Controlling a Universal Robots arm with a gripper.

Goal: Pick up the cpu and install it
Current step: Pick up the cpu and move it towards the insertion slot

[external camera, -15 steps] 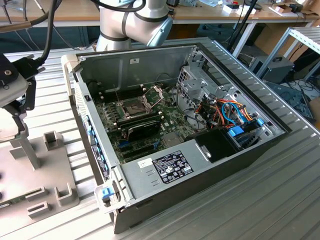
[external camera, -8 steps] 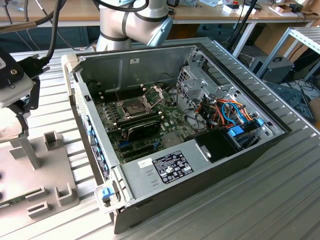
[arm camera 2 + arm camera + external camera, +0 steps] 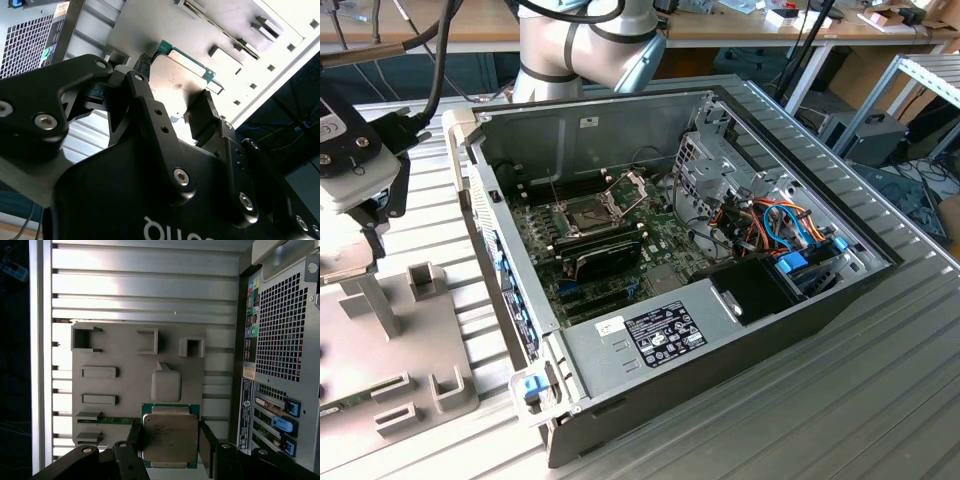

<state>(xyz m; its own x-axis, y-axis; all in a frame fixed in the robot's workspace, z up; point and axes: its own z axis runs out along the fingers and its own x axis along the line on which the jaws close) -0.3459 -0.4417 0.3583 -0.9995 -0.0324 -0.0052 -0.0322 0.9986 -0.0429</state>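
In both wrist views the cpu (image 3: 170, 437) (image 3: 175, 80), a flat square chip with a silver-grey top and a green rim, sits between the black fingers of my gripper (image 3: 171, 436) (image 3: 175, 89). One finger presses each side edge, so the gripper is shut on it. Just beyond the chip, the grey holder plate (image 3: 125, 355) carries a square pedestal (image 3: 165, 385) with a bare top. In the exterior view my gripper (image 3: 370, 215) hangs over that plate at the exterior view's left, away from the computer. Inside the case, the metal socket (image 3: 588, 214) on the green motherboard (image 3: 655, 245) has its hinged frame raised.
The open computer case (image 3: 740, 300) lies on a ribbed aluminium table (image 3: 880, 400). A long black card (image 3: 605, 256) sits just in front of the socket, and drive cages with orange and blue cables (image 3: 780, 230) stand to its right. The holder plate has several raised slots (image 3: 430, 385).
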